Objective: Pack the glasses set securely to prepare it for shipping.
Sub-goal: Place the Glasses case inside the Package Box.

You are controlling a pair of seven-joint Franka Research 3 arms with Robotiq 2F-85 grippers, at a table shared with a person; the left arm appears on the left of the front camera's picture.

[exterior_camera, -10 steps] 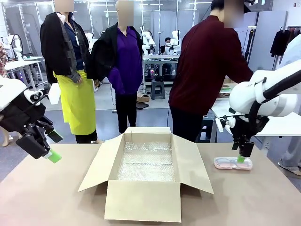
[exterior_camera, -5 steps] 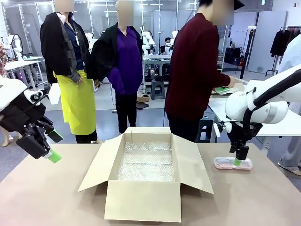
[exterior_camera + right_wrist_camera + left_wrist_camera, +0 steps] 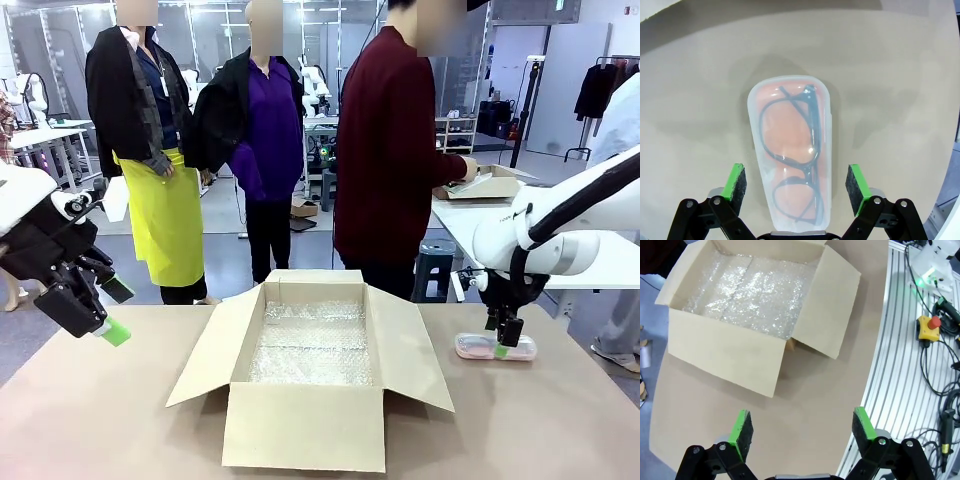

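Note:
The translucent pink case (image 3: 472, 347) of the glasses set lies flat on the table, right of the open cardboard box (image 3: 310, 425). Dark-framed glasses show through its lid (image 3: 790, 135). My right gripper (image 3: 505, 337) hangs just over the case, open, with its green pads (image 3: 735, 182) on either side of the case's near end and clear of it. My left gripper (image 3: 112, 312) hovers open and empty above the table's left side. In the left wrist view its fingers (image 3: 742, 432) point down at bare table beside the box (image 3: 725, 347).
Bubble wrap (image 3: 312, 345) lines the box's floor, and its flaps stand spread outward. A person in a dark red top (image 3: 385, 160) stands behind the table, hands at a small carton (image 3: 490, 185) on a side table. An aluminium rail with cables (image 3: 920, 365) borders the table.
My right gripper has drifted slightly left and lower over the pink case. The person has stepped left while facing the side table. The left arm has not moved.

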